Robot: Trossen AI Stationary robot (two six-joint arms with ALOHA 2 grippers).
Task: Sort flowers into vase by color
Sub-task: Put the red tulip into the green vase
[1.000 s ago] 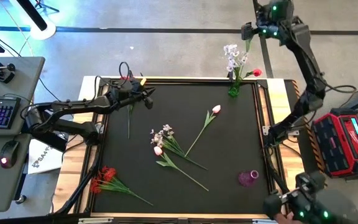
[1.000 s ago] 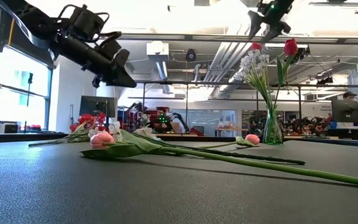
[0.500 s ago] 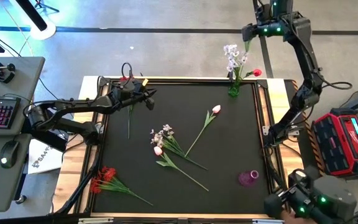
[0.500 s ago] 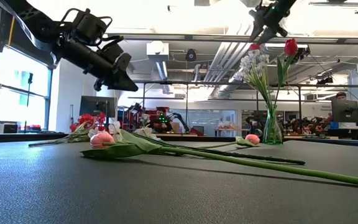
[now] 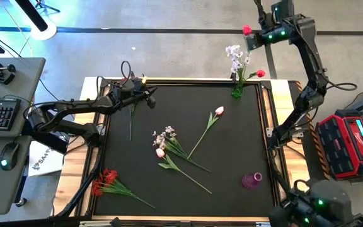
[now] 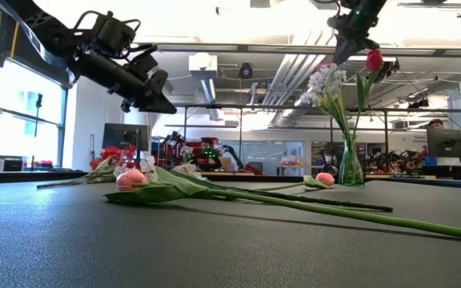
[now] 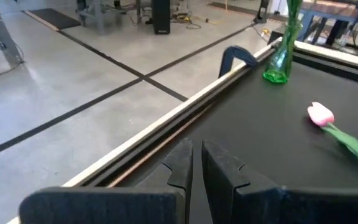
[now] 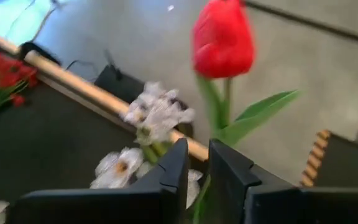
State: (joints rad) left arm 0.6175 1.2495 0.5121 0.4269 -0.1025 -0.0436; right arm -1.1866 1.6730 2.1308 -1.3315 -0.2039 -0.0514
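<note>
Writing on the white sheet (image 5: 45,159) beside the surface (image 5: 232,145) is large and can partly be read. The right end effector (image 8: 197,148) hangs high over the back right corner, its 2 fingers drawn narrow on the green stem of 1 red tulip (image 8: 222,37), whose blossom stands just beyond the fingertips. Below it the green vase (image 5: 237,91) holds a white-lavender sprig (image 5: 234,55). The left end effector (image 7: 191,163), fingers pressed together and empty, hovers over the back left; a pink tulip (image 7: 321,114) lies well ahead of it. A red bunch (image 5: 106,180) lies front left.
</note>
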